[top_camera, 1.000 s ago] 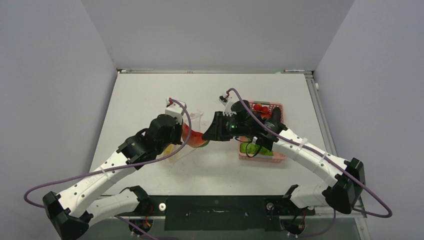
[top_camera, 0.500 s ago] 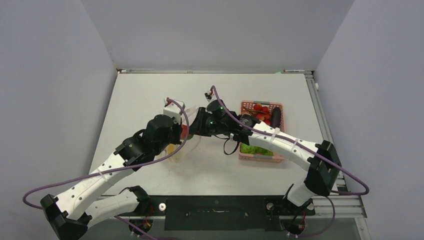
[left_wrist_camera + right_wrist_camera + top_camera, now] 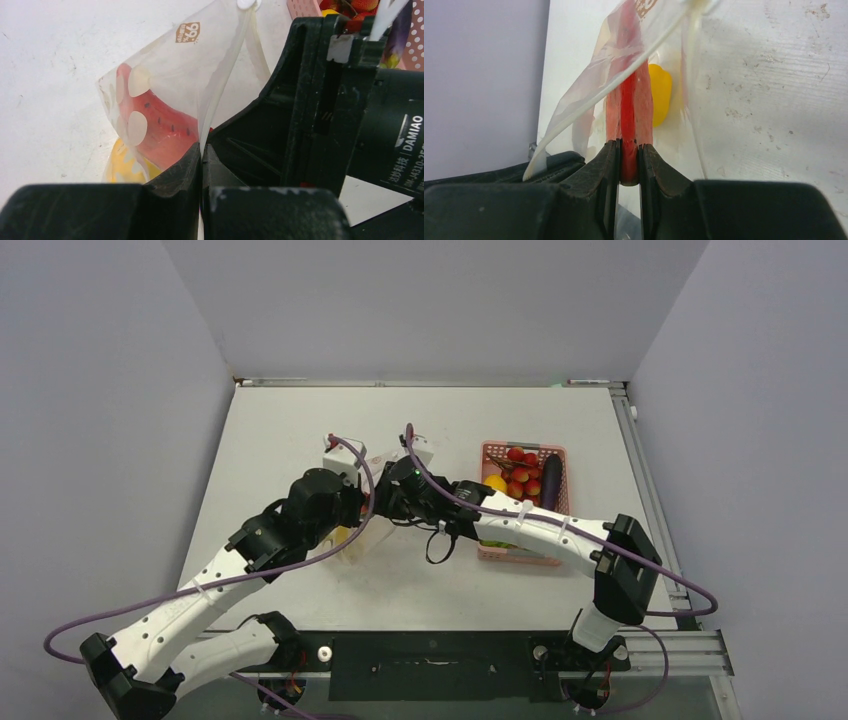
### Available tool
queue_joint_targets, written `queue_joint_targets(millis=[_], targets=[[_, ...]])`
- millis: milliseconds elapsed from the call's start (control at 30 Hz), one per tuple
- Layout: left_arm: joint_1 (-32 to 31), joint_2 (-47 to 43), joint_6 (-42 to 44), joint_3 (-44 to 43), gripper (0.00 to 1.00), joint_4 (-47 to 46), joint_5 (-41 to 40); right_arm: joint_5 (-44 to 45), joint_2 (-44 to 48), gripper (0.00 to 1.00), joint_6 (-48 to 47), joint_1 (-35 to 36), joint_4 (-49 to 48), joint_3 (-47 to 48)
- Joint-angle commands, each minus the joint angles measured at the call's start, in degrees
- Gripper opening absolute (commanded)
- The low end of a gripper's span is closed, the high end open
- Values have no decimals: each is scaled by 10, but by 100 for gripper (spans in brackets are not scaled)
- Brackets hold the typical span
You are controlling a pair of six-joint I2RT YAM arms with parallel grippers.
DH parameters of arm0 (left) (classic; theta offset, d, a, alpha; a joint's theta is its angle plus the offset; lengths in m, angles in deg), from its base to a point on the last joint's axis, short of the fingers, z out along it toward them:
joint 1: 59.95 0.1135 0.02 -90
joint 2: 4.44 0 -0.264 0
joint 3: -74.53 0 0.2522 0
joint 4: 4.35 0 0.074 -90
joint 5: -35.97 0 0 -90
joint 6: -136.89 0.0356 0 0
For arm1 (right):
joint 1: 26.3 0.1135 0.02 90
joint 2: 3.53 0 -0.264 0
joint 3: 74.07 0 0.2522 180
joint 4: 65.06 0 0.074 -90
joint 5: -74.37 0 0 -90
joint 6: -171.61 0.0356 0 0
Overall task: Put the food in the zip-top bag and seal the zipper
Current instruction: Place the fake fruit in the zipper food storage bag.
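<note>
Right wrist view has our right fingers [image 3: 628,155] clamped on a flat red slice [image 3: 629,100], whose far end is already inside the zip-top bag [image 3: 165,75]. Our left fingers [image 3: 201,155] are together, pinching the bag's mouth edge by the zipper [image 3: 225,75] and holding it up off the worktop [image 3: 300,430]. A yellow piece [image 3: 660,92] lies in the bag. We judge the filling barely begun: the slice is not released, red pieces [image 3: 520,475] and a dark piece [image 3: 550,480] sit in the pink basket [image 3: 560,450] to the right, and the zipper is unsealed. Our left arm [image 3: 230,565] reaches in from the near left. Our right arm [image 3: 540,530] stretches leftward across the basket's near side, and both wrists meet mid-worktop.
</note>
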Motion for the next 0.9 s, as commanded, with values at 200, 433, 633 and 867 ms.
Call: queue_joint_targets(millis=[200,433,633,867], targets=[[17,-15,-15,-1,0,-36,28,94,21,7,61,8,-55,-12],[21,-15,-17,0,0,-37,32,97,24,70,53,7,-52,-19],[28,-10,-18,0,0,-38,38,89,42,73,36,7,-59,-29],[31,-9,-19,0,0,-38,38,72,65,73,5,6,-42,-28]])
